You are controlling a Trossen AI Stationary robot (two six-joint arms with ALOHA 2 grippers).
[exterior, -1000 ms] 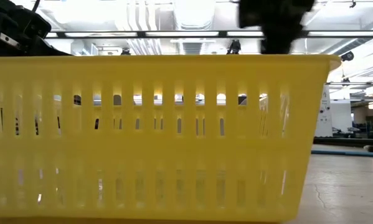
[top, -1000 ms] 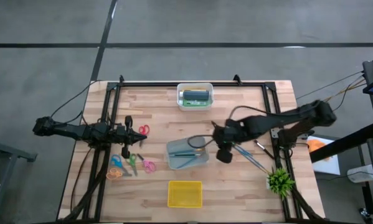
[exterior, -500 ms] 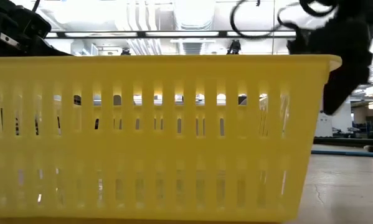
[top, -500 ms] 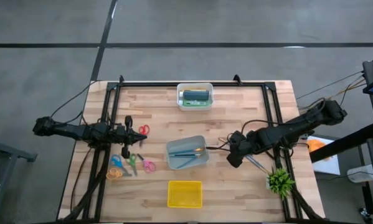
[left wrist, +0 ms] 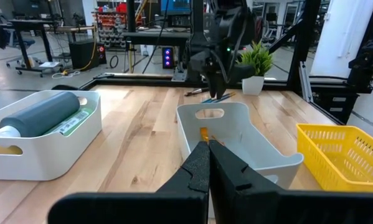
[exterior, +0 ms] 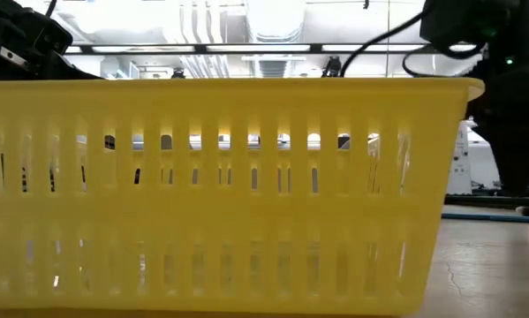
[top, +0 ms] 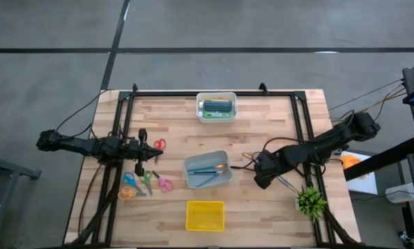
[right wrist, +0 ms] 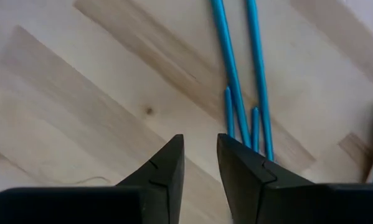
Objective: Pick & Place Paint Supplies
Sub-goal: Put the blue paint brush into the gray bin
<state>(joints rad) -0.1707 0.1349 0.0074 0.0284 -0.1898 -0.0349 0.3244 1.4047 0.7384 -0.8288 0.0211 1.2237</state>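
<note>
Several thin blue-handled brushes [right wrist: 236,81] lie side by side flat on the wood, right of the grey tray [top: 208,170]; they show in the high view as blue brushes [top: 285,183]. My right gripper [right wrist: 200,144] hovers just above the table beside their ends, pointing down, its fingers a little apart and empty. It sits at right gripper [top: 261,178] in the high view. More brushes [top: 210,171] lie in the grey tray. A dark tube [left wrist: 43,113] lies in the white bin [top: 216,106]. My left gripper [left wrist: 206,149] is shut and waits at the table's left [top: 139,149].
A yellow basket [top: 205,215] stands at the near edge and fills the low view as yellow basket [exterior: 220,194]. Coloured scissors [top: 146,181] lie near the left arm. The green plant [top: 310,200] stands close to the right arm's near side. Black frame rails [top: 305,124] border the table.
My right gripper has moved from the grey tray's right end toward the table's right and near edges, and down, ending over the blue brushes on the wood. The left arm has kept still.
</note>
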